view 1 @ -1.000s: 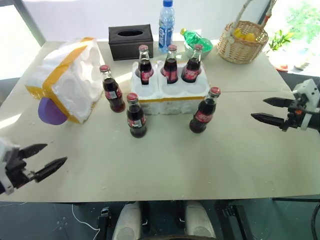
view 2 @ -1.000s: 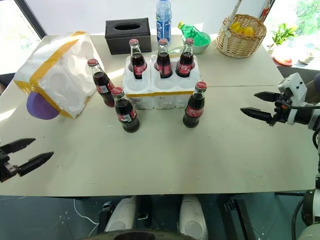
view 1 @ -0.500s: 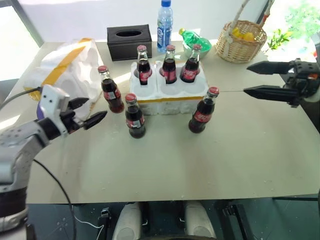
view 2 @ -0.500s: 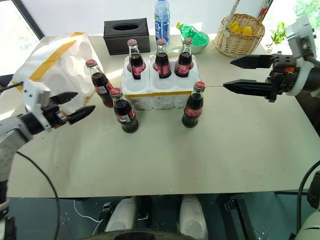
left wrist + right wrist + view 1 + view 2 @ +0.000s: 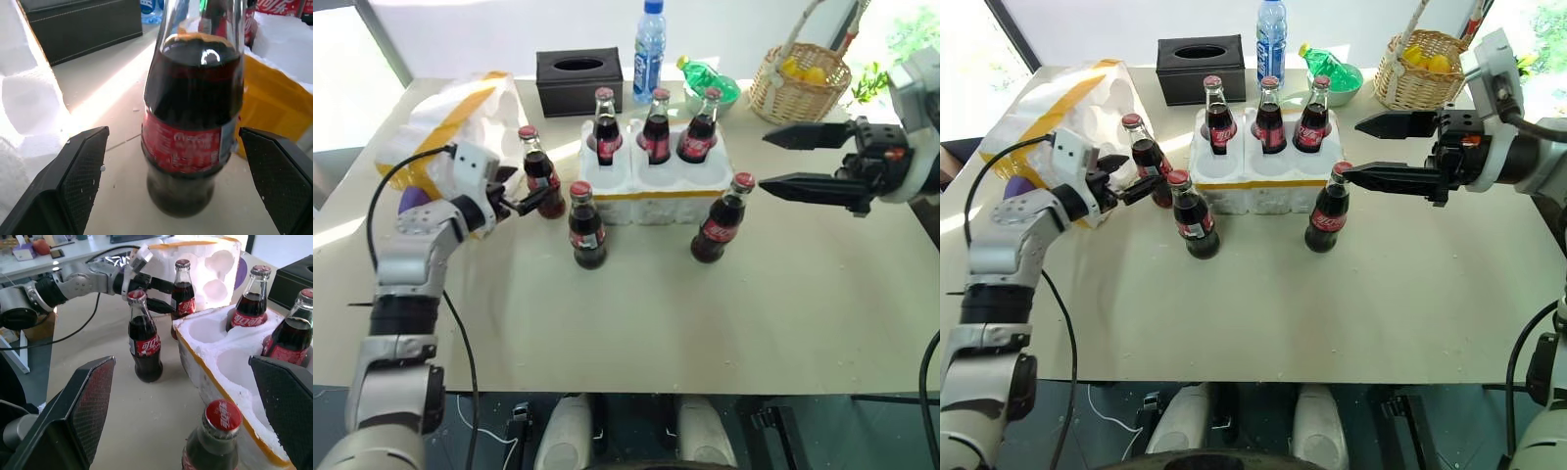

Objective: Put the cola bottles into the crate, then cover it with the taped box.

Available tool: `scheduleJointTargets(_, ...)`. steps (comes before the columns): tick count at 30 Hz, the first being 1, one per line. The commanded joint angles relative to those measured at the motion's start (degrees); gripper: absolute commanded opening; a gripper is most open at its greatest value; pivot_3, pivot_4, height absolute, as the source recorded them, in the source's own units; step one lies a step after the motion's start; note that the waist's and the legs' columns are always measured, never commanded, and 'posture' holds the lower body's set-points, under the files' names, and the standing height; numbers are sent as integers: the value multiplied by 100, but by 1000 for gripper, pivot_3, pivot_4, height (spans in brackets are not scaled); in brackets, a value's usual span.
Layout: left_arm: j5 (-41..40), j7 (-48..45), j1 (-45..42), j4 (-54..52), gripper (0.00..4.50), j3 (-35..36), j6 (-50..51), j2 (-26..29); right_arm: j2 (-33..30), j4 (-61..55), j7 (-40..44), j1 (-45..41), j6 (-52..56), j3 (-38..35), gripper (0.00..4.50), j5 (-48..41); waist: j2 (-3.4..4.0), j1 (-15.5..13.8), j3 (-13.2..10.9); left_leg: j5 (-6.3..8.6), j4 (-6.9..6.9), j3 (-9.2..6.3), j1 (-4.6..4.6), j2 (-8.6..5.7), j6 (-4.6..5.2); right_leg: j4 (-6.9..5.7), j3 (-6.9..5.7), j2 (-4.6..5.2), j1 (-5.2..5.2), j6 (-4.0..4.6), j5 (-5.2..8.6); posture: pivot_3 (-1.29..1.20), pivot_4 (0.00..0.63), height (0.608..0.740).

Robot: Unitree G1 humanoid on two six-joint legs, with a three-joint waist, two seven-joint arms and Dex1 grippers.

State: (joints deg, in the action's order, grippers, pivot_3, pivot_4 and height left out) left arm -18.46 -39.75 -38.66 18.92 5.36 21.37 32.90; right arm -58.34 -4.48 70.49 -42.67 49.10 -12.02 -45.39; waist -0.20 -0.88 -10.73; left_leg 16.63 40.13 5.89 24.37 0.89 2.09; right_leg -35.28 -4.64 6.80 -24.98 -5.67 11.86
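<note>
As jaws gape, left gripper [image 5: 1141, 182] level.

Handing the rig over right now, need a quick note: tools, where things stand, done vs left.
Left tool: open, straddling the cola bottle beside the taped box, not closed on it.
Right tool: open, holding nothing, level with the cap of the front-right bottle.
Crate: three bottles seated in the back wells, three front wells empty.
Third loose bottle stands on the table in front of the crate.
Done: three in. Left: load three loose bottles, then cover the crate with the taped box, which lies on its side at the table's left.
</note>
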Motion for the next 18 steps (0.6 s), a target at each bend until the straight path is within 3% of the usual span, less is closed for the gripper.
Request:
scheduleJointTargets(1, 282, -98, -407, 669, 4453, -139, -475, -147, 40, -234, -143, -120, 19, -185, 4500, -170, -1, 10, 0, 0, 0, 0, 1, 0, 0, 3, -1, 0, 0, -3, -2, 0, 150, 740)
scheduleJointTargets(4, 389, -239, -617, 1126, 4453, -186, -727, -260, 54, -295, -209, -117, 76, -202, 4500, -228, -1, 17, 0, 0, 0, 1, 0, -2, 1, 4, -1, 0, 1, -5, -3, 0, 150, 740)
scheduleJointTargets(9, 425, -532, -609, 1075, 2767, -174, -750, -143, 117, -344, -478, -130, 180, -314, 4500, -356, -1, 22, 0, 0, 0, 1, 0, 1, 1, 3, -1, -1, 0, -4, -3, 0, 150, 740)
scheduleJointTargets(14, 224, -859, -280, 414, 2767, 10, -444, 222, 155, -371, -711, -93, 153, -356, 4500, -426, -2, 55, -1, 0, 0, 0, 0, 3, 2, 3, -1, -2, -3, -4, -3, 0, 150, 740)
scheduleJointTargets(18, -645, -1432, -267, -681, 2767, 381, 571, 640, 182, -441, -877, -15, 162, -404, 4500, -464, -16, 54, -11, 0, -1, 0, 7, 5, 2, 2, -1, -2, -10, -4, -2, 0, 150, 740)
